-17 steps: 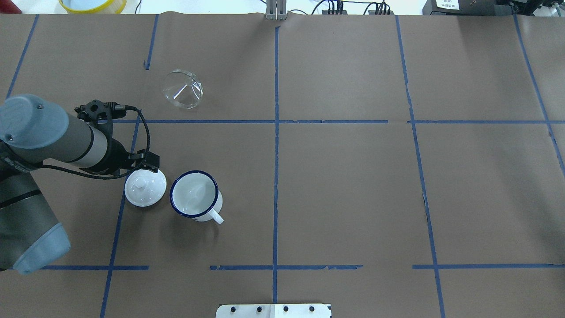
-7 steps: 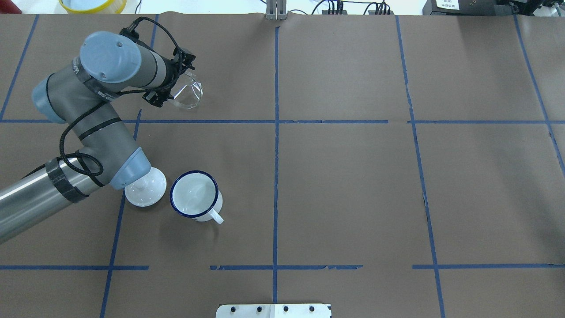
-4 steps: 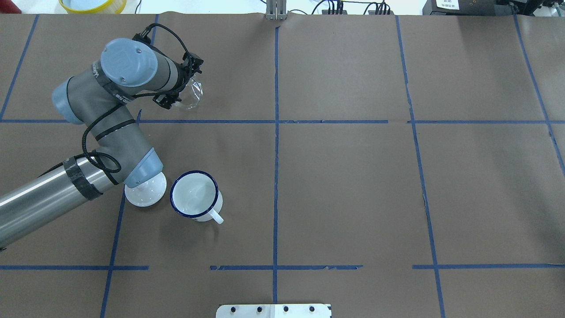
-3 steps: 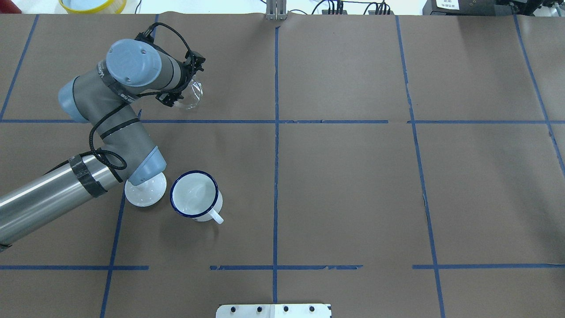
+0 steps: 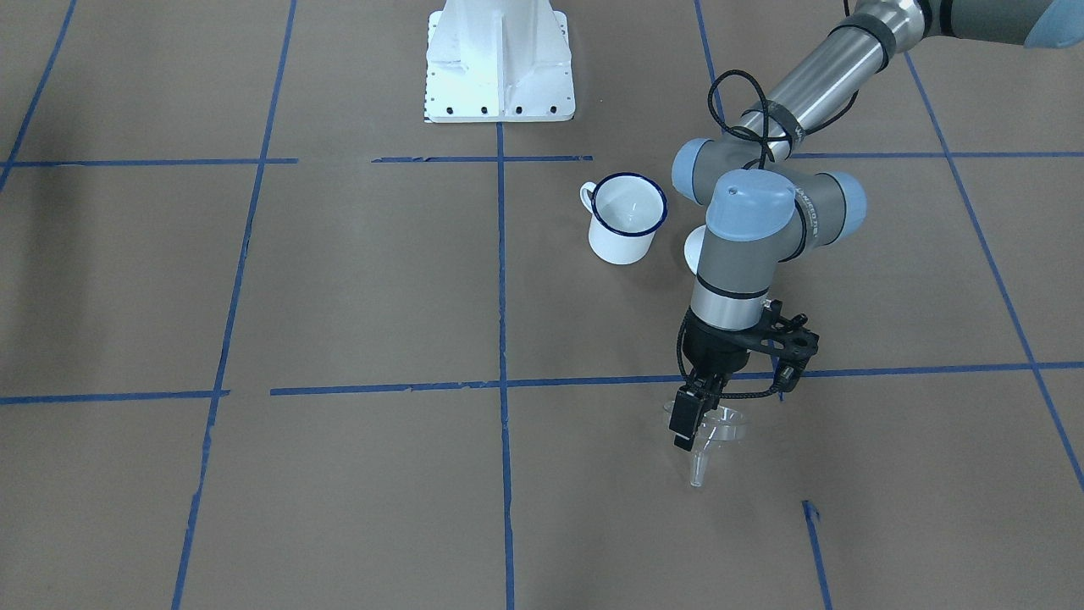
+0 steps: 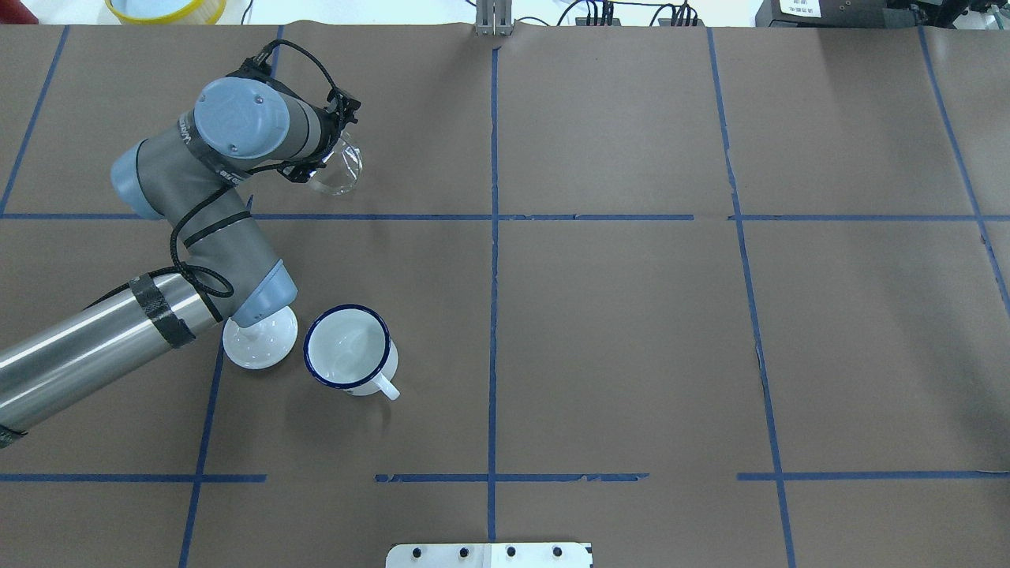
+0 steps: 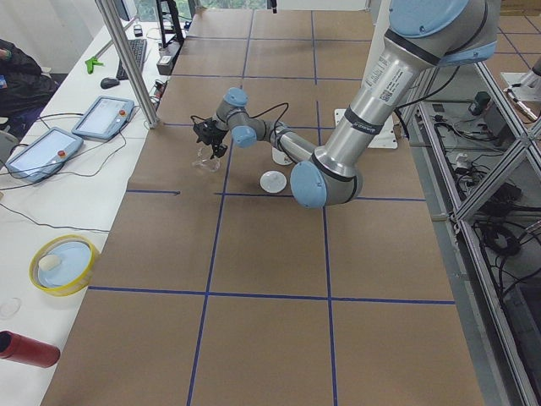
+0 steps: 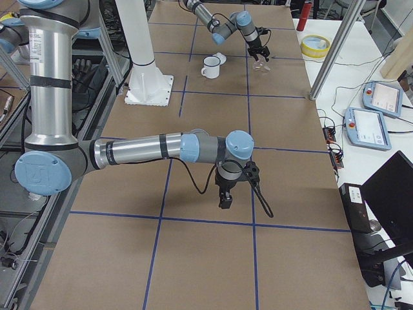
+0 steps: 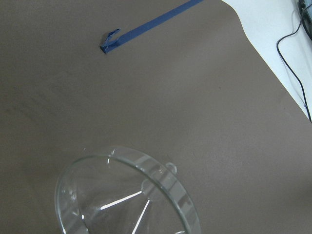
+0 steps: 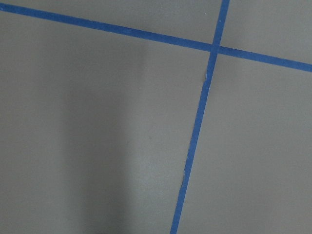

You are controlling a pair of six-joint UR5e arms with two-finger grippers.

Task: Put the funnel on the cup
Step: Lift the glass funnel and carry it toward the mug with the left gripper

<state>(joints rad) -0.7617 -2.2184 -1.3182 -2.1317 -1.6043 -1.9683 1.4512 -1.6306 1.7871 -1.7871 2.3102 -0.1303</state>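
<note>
brown paper tabletop [image 6: 615,331] gridded with blue tape [image 6: 493,315]; white bench with tablets [image 7: 34,152] alongside. funnel [image 6: 346,167] on its side, far left of the robot, stem pointing away from it, mouth toward it, well apart from the cup [image 6: 349,349]. left jaws at its rim, grip unclear; right jaws open and empty.

Clear glossy funnel [image 6: 339,162], matt brown paper [image 6: 631,331]

Bright, even light falls from overhead onto my table [image 6: 631,315]. Shadows are soft and faint, a pale one lying beside the cup [image 6: 347,347]. Thin white glints streak the funnel [image 9: 126,200]. A broad dim band crosses my right wrist view. Every view is sharp.
</note>
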